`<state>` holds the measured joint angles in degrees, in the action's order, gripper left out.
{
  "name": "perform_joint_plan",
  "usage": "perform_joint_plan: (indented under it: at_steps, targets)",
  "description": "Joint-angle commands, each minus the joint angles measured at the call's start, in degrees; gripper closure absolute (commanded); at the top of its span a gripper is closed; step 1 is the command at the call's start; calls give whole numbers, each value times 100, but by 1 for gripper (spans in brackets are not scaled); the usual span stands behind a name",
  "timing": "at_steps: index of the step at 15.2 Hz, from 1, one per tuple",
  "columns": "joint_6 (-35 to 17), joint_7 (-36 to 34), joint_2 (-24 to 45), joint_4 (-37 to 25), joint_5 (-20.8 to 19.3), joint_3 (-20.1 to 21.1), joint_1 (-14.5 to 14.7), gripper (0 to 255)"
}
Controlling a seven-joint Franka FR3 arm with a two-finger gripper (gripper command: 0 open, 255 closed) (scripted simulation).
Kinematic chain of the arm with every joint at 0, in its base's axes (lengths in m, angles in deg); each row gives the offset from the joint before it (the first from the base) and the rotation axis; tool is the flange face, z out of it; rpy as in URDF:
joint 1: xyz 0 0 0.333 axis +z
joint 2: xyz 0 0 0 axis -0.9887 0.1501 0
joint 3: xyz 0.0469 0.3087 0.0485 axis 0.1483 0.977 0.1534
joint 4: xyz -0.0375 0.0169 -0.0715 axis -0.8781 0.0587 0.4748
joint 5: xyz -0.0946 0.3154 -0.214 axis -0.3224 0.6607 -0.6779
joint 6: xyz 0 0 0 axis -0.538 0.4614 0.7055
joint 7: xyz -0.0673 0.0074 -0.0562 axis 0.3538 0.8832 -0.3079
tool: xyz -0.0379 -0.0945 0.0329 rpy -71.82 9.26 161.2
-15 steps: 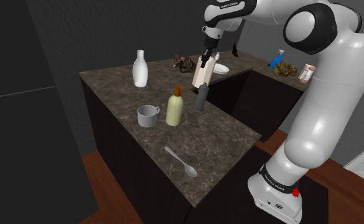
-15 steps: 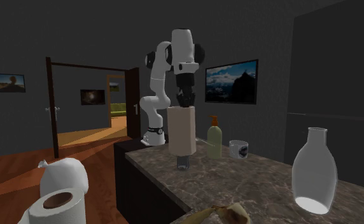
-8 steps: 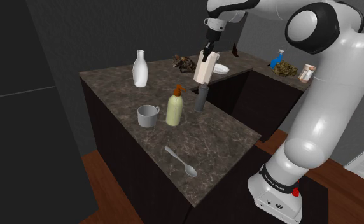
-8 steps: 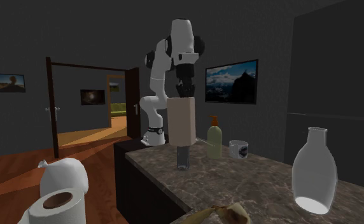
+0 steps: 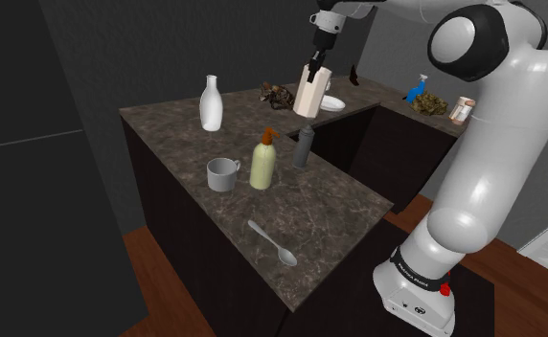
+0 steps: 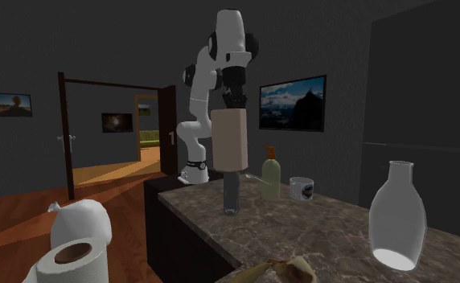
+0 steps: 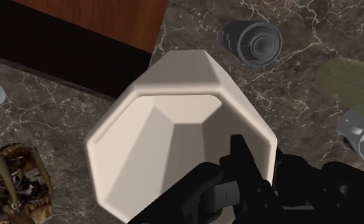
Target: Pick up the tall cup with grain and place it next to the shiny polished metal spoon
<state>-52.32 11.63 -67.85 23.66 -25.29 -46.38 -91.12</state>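
One tall, pale, faceted cup (image 5: pixel 308 93) aloft in the shoulder view, pinched at its rim by the black gripper (image 5: pixel 317 59) and hanging well clear of the dark marbled counter (image 5: pixel 339 196). Just below it, a dark grey cylinder (image 5: pixel 304 146) standing on the counter; beside that, a yellowish bottle (image 5: pixel 262 161) with an orange top, then a grey mug (image 5: pixel 222 173). Farther back, a white vase (image 5: pixel 212 103). Near the counter's front end, well apart from the cup, a shiny spoon (image 5: pixel 272 242) lying flat.

Second exterior view: cup (image 6: pixel 228 141) upright under the gripper (image 6: pixel 234 100), its base just above the cylinder (image 6: pixel 231 193), apart from it. Bottle (image 6: pixel 270 174) and mug (image 6: pixel 301 189) behind, vase (image 6: pixel 396 217) close to the camera.

Wrist view: looking down into the cup's (image 7: pixel 181 127) open mouth. Gripper (image 7: pixel 257 172) closed on the cup's wall, one finger inside the mouth. Cylinder (image 7: pixel 251 42) beyond the cup on the counter.
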Motion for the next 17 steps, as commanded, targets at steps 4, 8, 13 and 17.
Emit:
perform_joint_plan:
  at_steps: [4, 8, 13, 17]
  targets:
    - [428, -19, 67, -496, 16, -10, -36, 255]
    - [781, -31, 164, -942, 46, -17, -76, 255]
    - [416, -359, -920, 432, -305, 74, 251, 255]
    - [201, -740, -1884, 1549, -590, 254, 446, 255]
